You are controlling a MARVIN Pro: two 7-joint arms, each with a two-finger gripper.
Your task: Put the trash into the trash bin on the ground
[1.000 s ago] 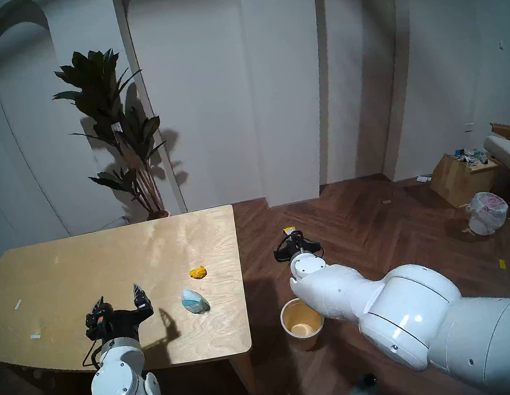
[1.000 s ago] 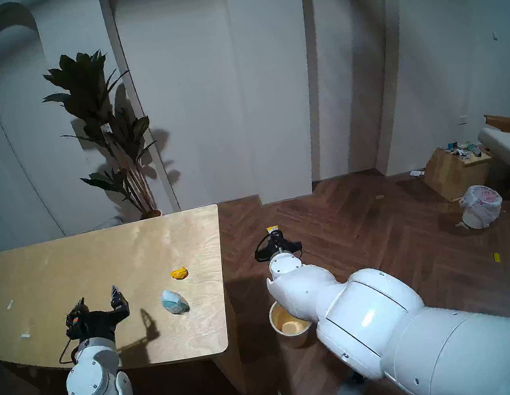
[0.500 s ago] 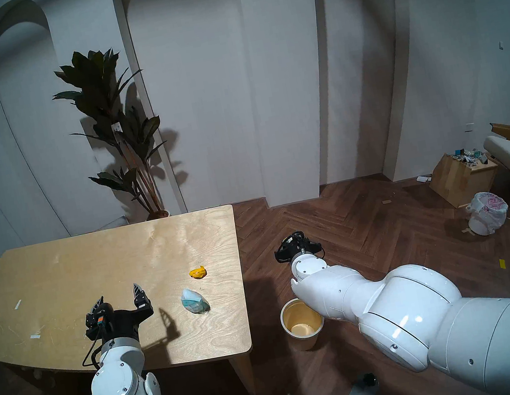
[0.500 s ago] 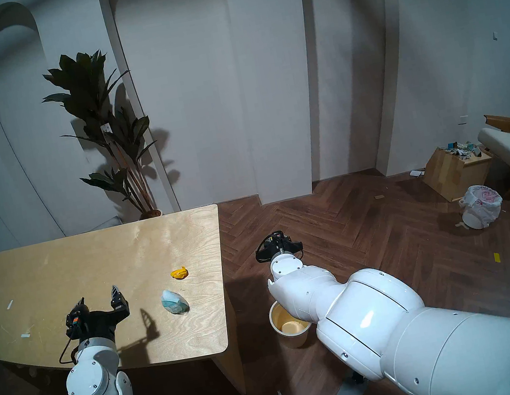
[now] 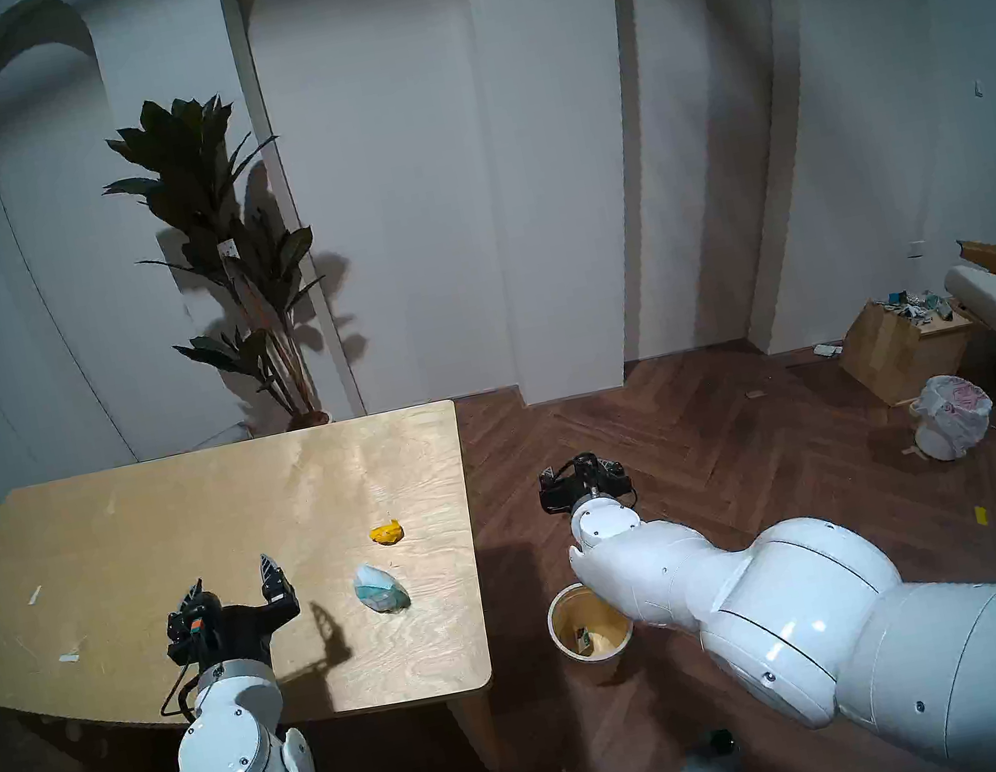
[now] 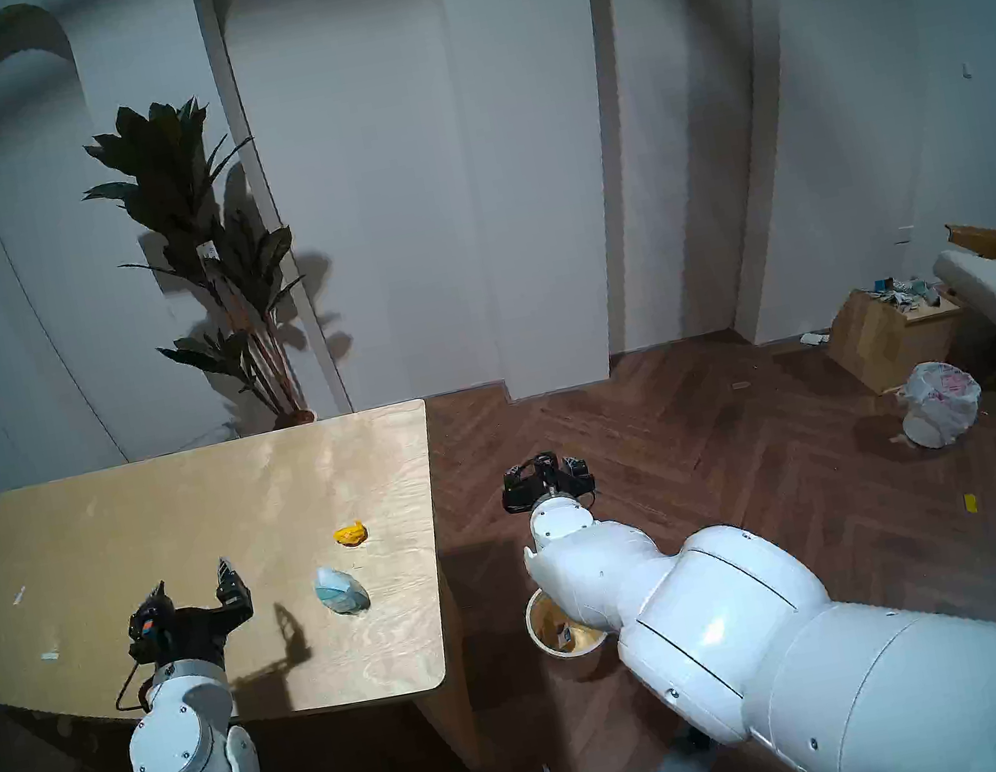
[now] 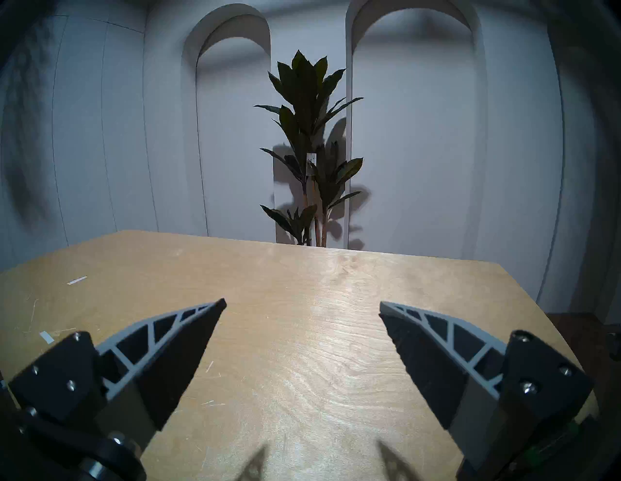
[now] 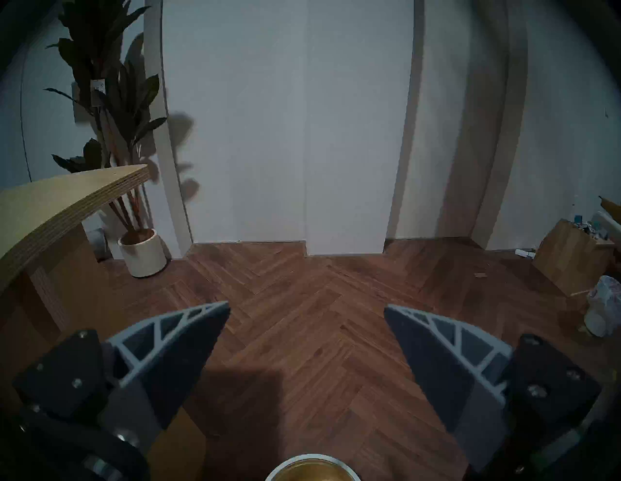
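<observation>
Gaping wide, empty: left gripper (image 7: 302, 307); right gripper (image 8: 306, 310); plant tag (image 7: 311, 163) unreadable.

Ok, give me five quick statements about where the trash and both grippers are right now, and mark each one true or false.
1. The yellow paper lump lies on the table. True.
2. The right gripper is clamped on a carton. False: its fingers are apart and empty.
3. A carton lies inside the cream trash bin. True.
4. The teal-and-white wrapper is on the floor. False: it lies on the table.
5. The left gripper is open above the table. True.
</observation>
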